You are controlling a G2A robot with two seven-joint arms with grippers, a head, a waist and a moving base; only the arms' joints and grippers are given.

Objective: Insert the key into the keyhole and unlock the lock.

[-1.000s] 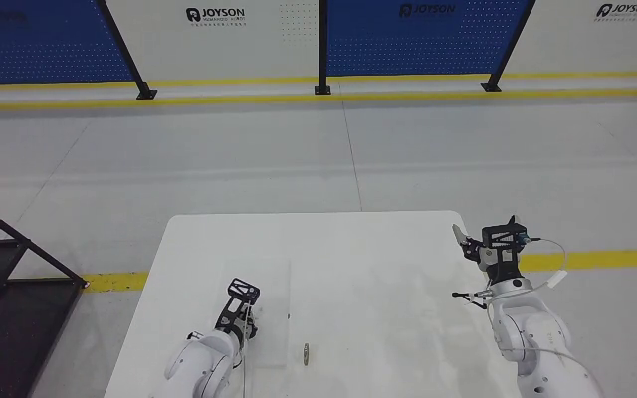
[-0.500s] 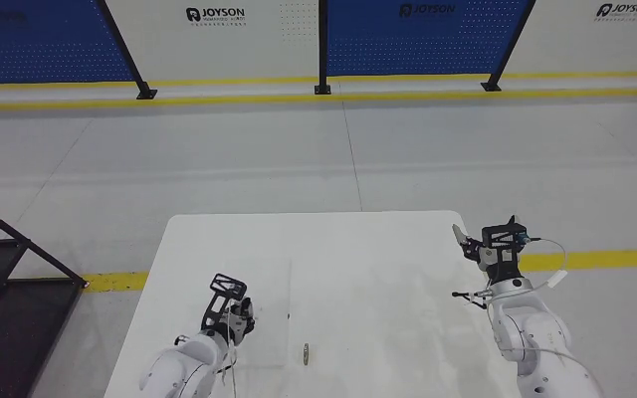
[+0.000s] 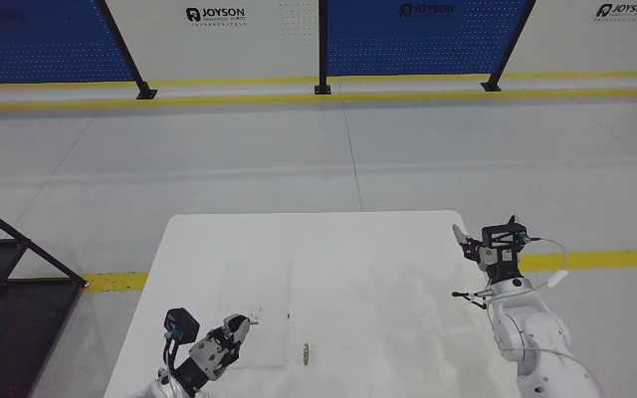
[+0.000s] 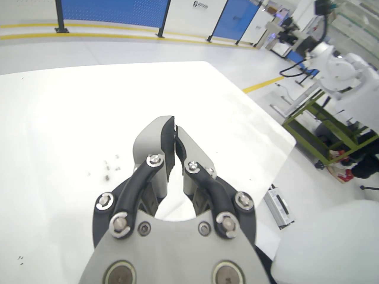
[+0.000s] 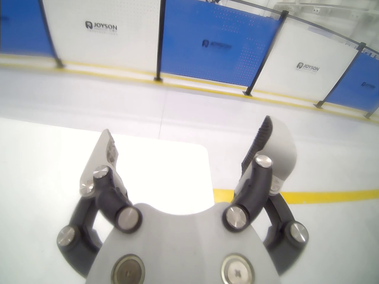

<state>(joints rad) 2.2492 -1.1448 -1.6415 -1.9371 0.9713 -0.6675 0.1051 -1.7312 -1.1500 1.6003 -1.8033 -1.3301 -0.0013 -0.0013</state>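
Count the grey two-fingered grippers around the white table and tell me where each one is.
2. The left grey gripper, shut, hangs over the near left part of the white table; the right gripper, open, sits by its right edge. None seems hidden.

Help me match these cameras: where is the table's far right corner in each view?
Top view: the table's far right corner lies near the right gripper.
Left wrist view: the corner lies beyond the left gripper's shut fingers.
Right wrist view: the corner shows between the open fingers.
Shared landmark: the yellow floor line beside that corner.
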